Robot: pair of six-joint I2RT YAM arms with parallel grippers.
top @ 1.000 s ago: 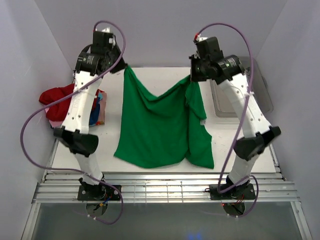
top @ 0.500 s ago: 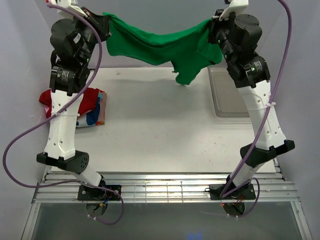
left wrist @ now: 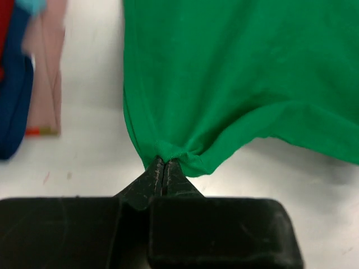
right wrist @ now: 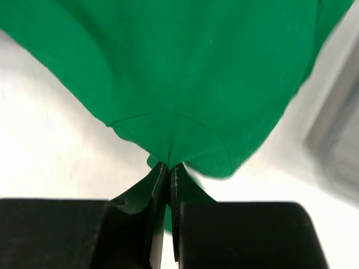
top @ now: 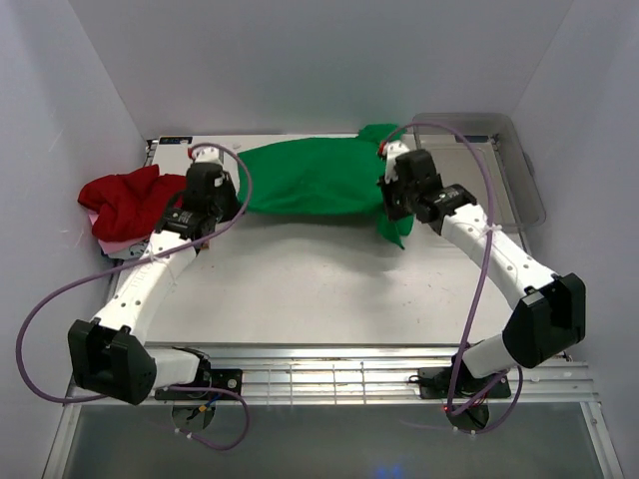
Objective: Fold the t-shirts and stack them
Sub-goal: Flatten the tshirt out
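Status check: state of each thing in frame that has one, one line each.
green shirt: held above the table, stretched between both grippers
red shirt: crumpled heap, unfolded
printed shirt: under the red shirt, mostly hidden
left gripper: shut on the green shirt's edge
right gripper: shut on the green shirt's edge
bin: upright, open-topped

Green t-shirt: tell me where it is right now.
In the top external view the green t-shirt hangs in the air over the table's far middle, between the red t-shirt and the clear bin, pinched by the left end effector and the right end effector.
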